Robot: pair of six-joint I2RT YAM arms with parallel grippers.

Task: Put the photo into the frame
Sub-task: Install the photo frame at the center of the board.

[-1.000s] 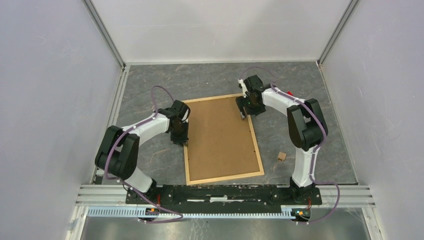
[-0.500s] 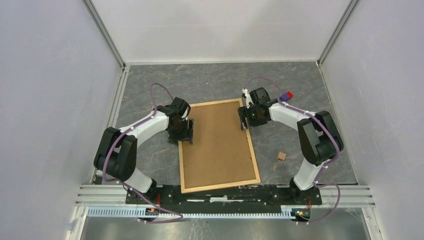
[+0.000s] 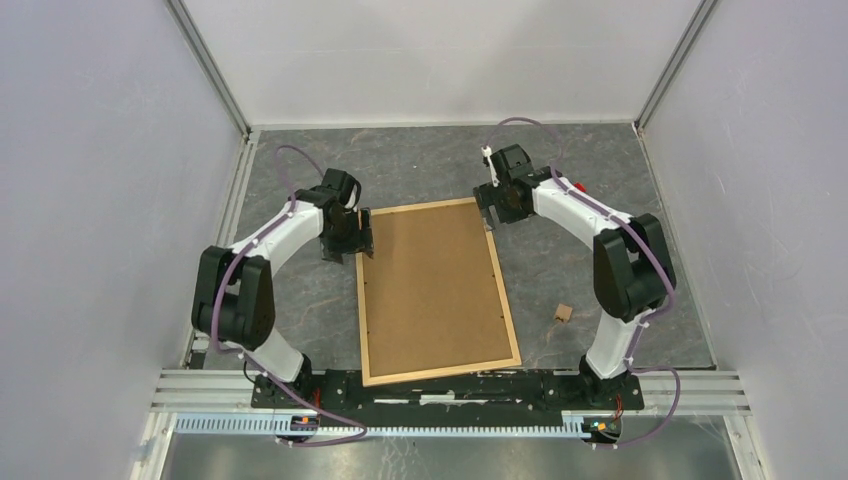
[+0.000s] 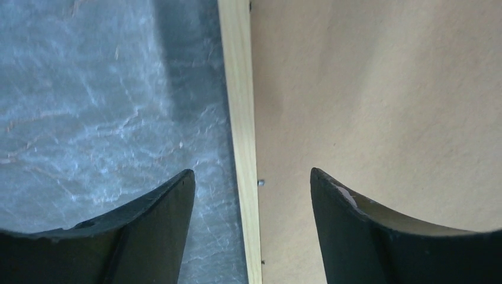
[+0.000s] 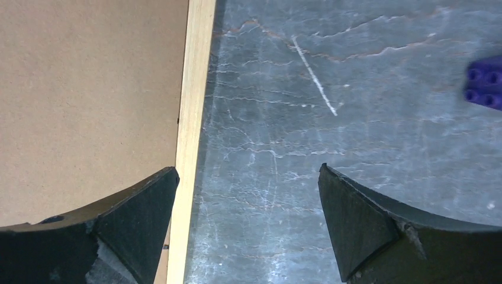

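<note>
frame [image 3: 435, 285] lies back-up, middle of the table [image 3: 420, 160], photo not in view; left gripper [image 4: 251, 177] and right gripper [image 5: 248, 171] hang open, empty, at its 2 far corners; risk: any nudge skews it.

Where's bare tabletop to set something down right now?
Widest bare patch: the far strip between the frame and the back wall. Another lies left of the frame, nearer than the left gripper. Right side is tighter: the right gripper and a small wooden block.
</note>
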